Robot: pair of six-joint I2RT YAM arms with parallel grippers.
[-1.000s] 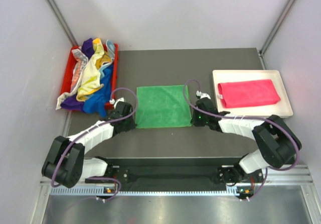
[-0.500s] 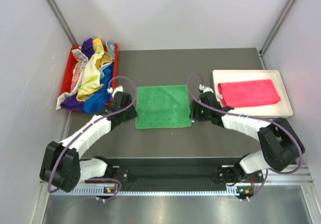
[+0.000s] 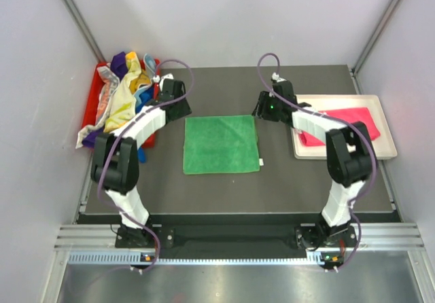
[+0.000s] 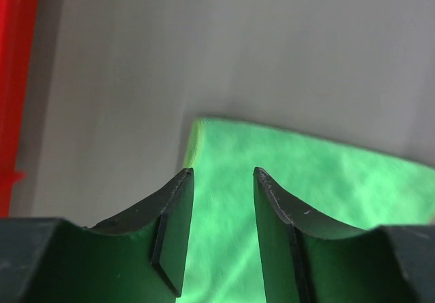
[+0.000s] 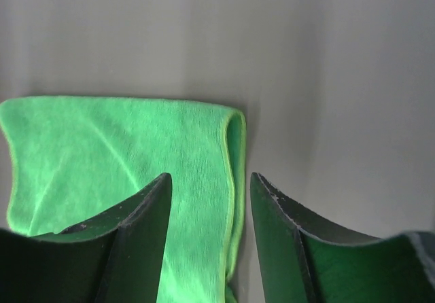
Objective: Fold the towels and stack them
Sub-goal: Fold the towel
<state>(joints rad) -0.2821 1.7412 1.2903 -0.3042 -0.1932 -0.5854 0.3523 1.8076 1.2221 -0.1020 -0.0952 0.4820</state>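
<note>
A green towel (image 3: 221, 143) lies spread flat in the middle of the table. My left gripper (image 3: 181, 109) hovers open over its far left corner, and the left wrist view shows the green towel (image 4: 319, 187) under the left gripper (image 4: 222, 174) with nothing between the fingers. My right gripper (image 3: 262, 109) is open over the far right corner. In the right wrist view the green towel (image 5: 122, 147) and its rolled edge lie between the fingers of the right gripper (image 5: 211, 177). A folded pink towel (image 3: 355, 117) rests on the white tray (image 3: 380, 155), partly behind my right arm.
A red bin (image 3: 89, 106) at the far left holds a heap of towels (image 3: 122, 96) in yellow, purple, blue and white, some spilling over its near end. The red bin (image 4: 13, 79) also edges the left wrist view. Grey walls close in the table.
Both grippers were shut at the green towel's near corners; they have opened and moved away from me to its far corners. The towel lies as before.
</note>
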